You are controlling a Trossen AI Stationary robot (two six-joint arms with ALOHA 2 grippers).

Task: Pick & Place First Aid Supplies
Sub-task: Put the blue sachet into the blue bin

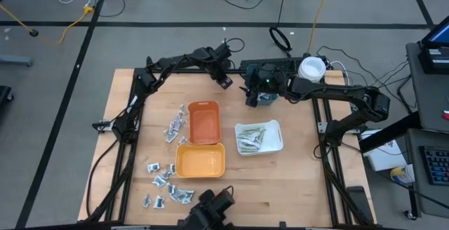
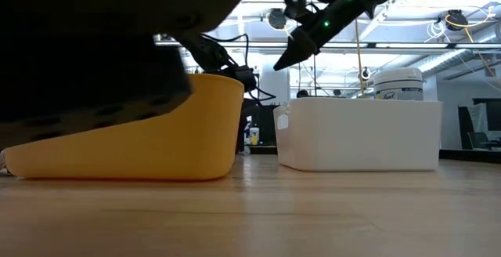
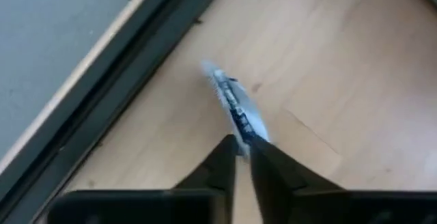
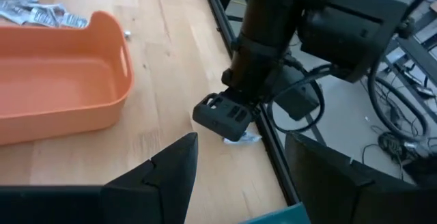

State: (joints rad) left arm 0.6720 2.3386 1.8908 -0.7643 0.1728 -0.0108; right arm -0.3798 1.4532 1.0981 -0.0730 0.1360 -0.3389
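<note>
Sachets of first aid supplies are the matter here, and one of them, a silvery-white sachet with blue marks, is clamped edge-on between the fingertips of the left tool, which has its two dark fingers pressed together on the packet's end just above the wooden desk, near the desk's black frame rail. From above, the left tool sits at the far edge of the desk, just beyond the orange tray. The right wrist view shows that same tool with the packet peeking out below it, close to the frame. The right tool hangs with its fingers well apart and nothing between them; in the high view it is at the far side of the desk, beside the left tool and near a white tub. Toward the near side lie a yellow tray and, to its right, a white tray holding slim pale green-white strips. More loose sachets are scattered on the desk left of the orange and yellow trays.
</note>
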